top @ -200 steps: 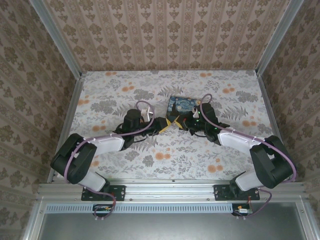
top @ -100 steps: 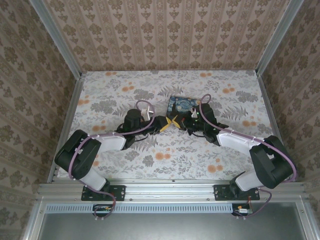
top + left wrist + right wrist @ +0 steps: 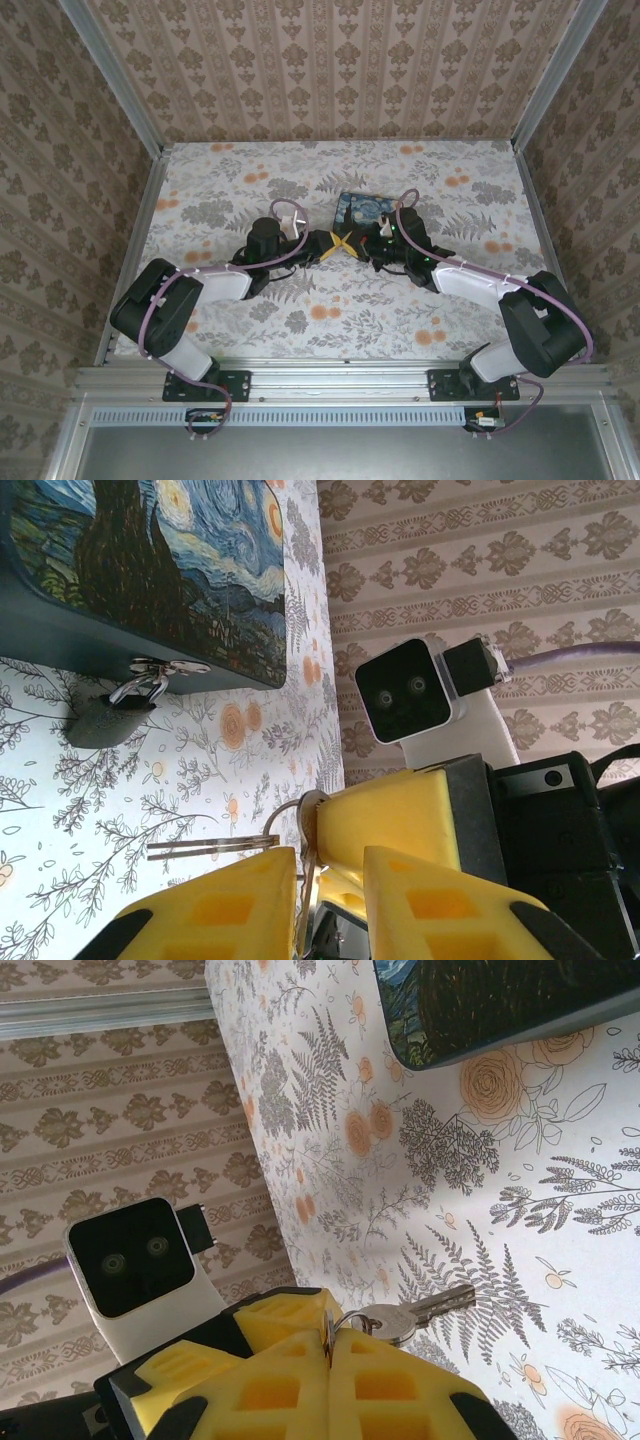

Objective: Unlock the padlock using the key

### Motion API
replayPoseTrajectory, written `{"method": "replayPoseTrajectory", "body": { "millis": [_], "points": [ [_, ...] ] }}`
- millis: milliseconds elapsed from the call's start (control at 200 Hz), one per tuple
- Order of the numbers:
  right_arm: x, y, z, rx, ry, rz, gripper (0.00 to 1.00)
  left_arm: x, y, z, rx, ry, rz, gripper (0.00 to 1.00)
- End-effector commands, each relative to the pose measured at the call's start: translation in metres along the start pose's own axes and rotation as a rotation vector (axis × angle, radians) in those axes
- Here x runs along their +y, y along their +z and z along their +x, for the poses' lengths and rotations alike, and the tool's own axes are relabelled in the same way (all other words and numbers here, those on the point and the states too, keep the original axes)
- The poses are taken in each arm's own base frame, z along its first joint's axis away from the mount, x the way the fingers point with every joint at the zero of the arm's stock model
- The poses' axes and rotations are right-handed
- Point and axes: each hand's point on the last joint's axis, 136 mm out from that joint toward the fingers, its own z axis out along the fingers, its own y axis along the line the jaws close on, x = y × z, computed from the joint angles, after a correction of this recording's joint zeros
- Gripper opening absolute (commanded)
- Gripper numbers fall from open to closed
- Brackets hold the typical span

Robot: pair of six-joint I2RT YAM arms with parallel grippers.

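Observation:
A dark grey padlock (image 3: 105, 720) hangs shut from the hasp on the front of a box painted with a starry night (image 3: 362, 212). The two grippers meet tip to tip just in front of that box. My right gripper (image 3: 328, 1335) is shut on one flat key of a key ring, and a second silver key (image 3: 400, 1320) dangles from the ring above the table. My left gripper (image 3: 325, 865) is open, its yellow fingers (image 3: 215, 905) straddling the ring and the right gripper's fingertip (image 3: 400, 810). Key blades (image 3: 210, 847) stick out to the left.
The floral tabletop (image 3: 300, 190) is fenced by aluminium rails and patterned walls. The box (image 3: 150, 570) lies flat at table centre, just behind both grippers. Each wrist sees the other's white camera housing (image 3: 410, 690).
The two grippers have closed the gap between them and now meet tip to tip in front of the box. The right gripper keeps its hold on the key.

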Motion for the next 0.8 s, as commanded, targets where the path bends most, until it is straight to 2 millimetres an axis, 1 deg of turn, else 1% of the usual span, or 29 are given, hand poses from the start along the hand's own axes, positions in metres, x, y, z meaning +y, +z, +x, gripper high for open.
{"method": "replayPoseTrajectory", "body": {
  "millis": [0,145,350,420,545,650,730,795],
  "points": [
    [0.024,-0.004,-0.001,-0.021,-0.014,-0.058,0.0,0.001,-0.001,0.005,0.028,-0.003,0.022,0.25],
    [0.025,-0.005,-0.003,-0.037,-0.015,-0.071,0.0,0.006,-0.003,0.008,0.032,-0.013,0.004,0.24],
    [0.029,-0.003,-0.002,-0.033,-0.027,-0.078,0.0,0.0,-0.001,0.009,0.047,-0.001,0.021,0.2],
    [0.029,-0.002,-0.001,-0.032,-0.028,-0.079,0.0,-0.001,-0.001,0.009,0.049,0.001,0.024,0.16],
    [0.031,-0.002,0.0,-0.026,-0.033,-0.084,0.0,0.0,0.0,0.009,0.05,-0.003,0.03,0.03],
    [0.03,-0.002,0.002,-0.02,-0.036,-0.081,0.01,0.004,0.0,0.011,0.058,-0.007,0.028,0.0],
    [0.028,-0.003,0.003,-0.014,-0.047,-0.071,0.05,0.007,-0.001,0.012,0.067,0.002,0.029,0.0],
    [0.021,-0.006,0.003,-0.009,-0.066,-0.039,0.17,0.009,-0.004,0.014,0.088,0.016,0.033,0.0]
  ]
}}
